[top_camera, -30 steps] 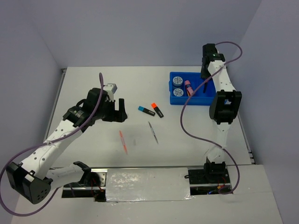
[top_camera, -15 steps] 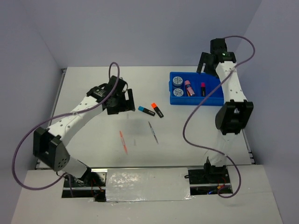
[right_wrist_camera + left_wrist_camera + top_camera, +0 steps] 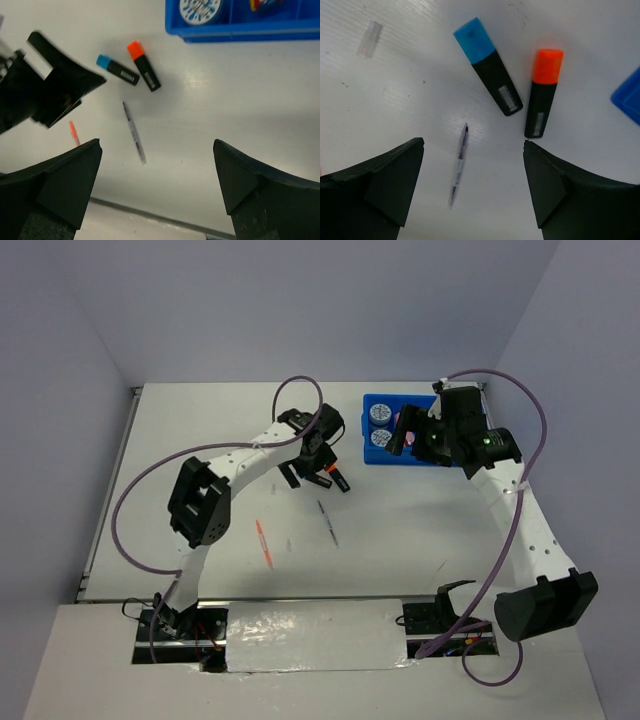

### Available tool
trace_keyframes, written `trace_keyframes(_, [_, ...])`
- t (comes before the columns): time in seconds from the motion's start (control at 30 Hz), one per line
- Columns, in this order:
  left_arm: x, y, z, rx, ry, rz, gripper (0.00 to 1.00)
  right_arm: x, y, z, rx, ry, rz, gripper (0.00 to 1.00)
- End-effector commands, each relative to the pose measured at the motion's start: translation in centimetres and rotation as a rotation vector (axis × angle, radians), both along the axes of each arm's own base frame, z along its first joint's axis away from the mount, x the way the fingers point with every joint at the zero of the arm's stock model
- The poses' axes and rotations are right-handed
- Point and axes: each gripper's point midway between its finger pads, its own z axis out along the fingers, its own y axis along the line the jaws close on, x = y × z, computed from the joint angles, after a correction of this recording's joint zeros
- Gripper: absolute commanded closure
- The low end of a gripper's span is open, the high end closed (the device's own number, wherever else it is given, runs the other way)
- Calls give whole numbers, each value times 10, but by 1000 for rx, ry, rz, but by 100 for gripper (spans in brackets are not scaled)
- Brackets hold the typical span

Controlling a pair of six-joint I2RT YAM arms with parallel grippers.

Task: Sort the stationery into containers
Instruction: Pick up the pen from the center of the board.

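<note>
I see a white table (image 3: 180, 430) and pale violet walls (image 3: 300, 300). At left an orange pen (image 3: 263, 544) lies alone. My left gripper (image 3: 472, 147) hangs wide over the blue highlighter (image 3: 487, 72), orange highlighter (image 3: 543, 92) and grey pen (image 3: 459, 165). Further right, the tray (image 3: 400, 459) holds two tape discs (image 3: 379, 416). My right gripper (image 3: 157, 145) gapes wide near it.

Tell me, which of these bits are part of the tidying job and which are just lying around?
Job: blue-capped highlighter, orange-capped highlighter, grey pen, orange pen, tape disc, blue tray.
Lying about: small clear scrap, silver strip at the near edge.
</note>
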Motion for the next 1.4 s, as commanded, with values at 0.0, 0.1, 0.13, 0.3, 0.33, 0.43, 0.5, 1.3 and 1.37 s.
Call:
trace_keyframes(0.0, [10, -1, -21, 23, 34, 151, 8, -21, 19, 17, 96, -39, 81, 0])
trace_keyframes(0.1, [15, -6, -39, 32, 58, 177, 10, -37, 26, 26, 124, -51, 128, 0])
trace_keyframes(0.13, [22, -11, -43, 19, 38, 177, 12, -41, 27, 30, 128, -64, 140, 0])
trace_keyframes(0.3, [34, -20, -64, 22, 37, 167, 18, -57, 34, 35, 124, -75, 201, 0])
trace_keyframes(0.33, [36, -22, -65, 19, 34, 163, 18, -60, 39, 33, 123, -71, 221, 0])
trace_keyframes(0.43, [39, -24, -71, 23, 34, 171, 18, -67, 46, 31, 133, -64, 253, 0])
trace_keyframes(0.5, [37, -22, -77, 40, 50, 175, 18, -68, 48, 31, 135, -64, 264, 0])
trace_keyframes(1.3, [37, 6, -118, -24, 95, -175, 100, -73, 75, 42, 284, -87, 367, 0])
trace_keyframes(1.37, [52, 1, -90, -57, -3, -236, 100, -72, 72, 44, 314, -104, 350, 0])
